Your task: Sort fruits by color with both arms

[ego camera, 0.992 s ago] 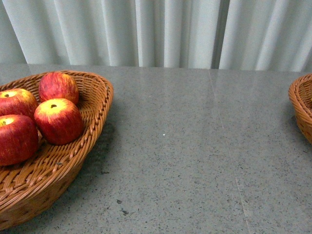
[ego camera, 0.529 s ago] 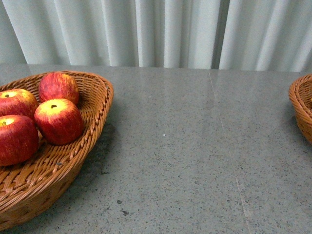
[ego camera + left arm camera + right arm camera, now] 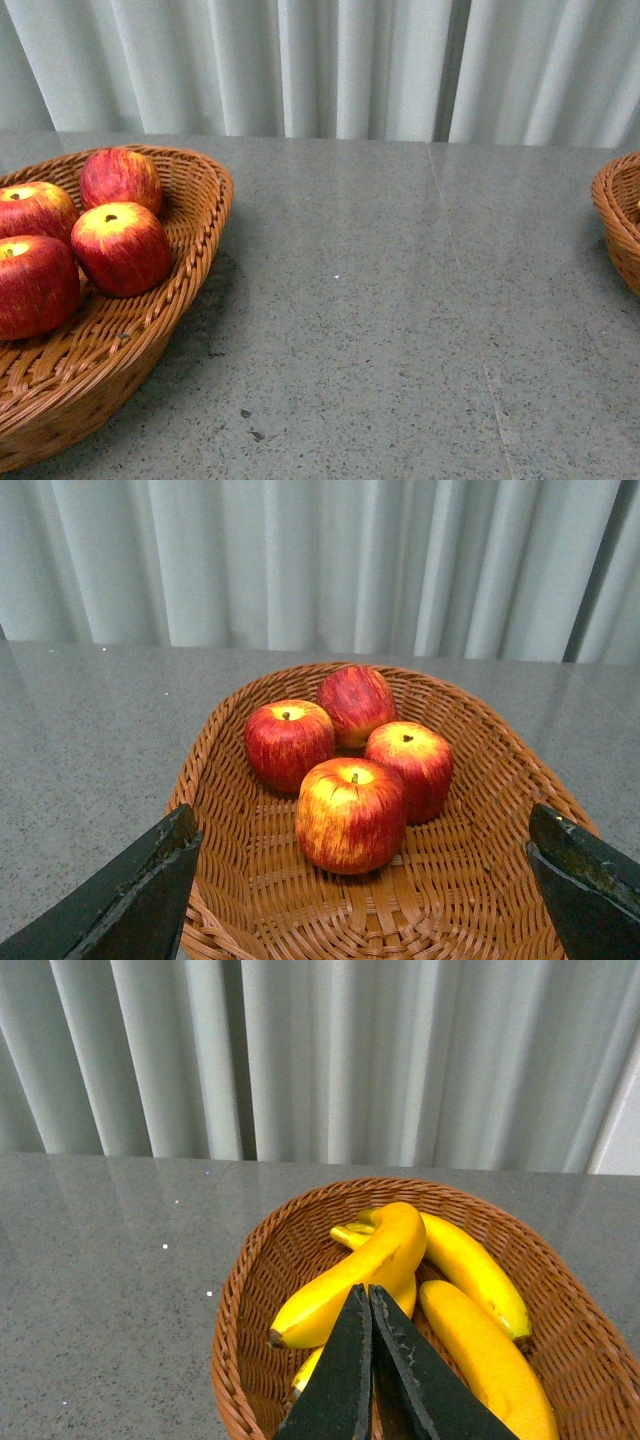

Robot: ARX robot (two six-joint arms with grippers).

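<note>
Grey speckled table; pale pleated curtain behind.

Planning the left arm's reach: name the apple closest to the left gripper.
The front apple, showing the most yellow around its stem, sits nearest the open left gripper; the other three apples lie behind it in the basket.

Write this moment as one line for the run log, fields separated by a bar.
apples: four in left basket | bananas: in right basket | left gripper: open, empty | right gripper: shut, empty | table: no loose fruit seen
</note>
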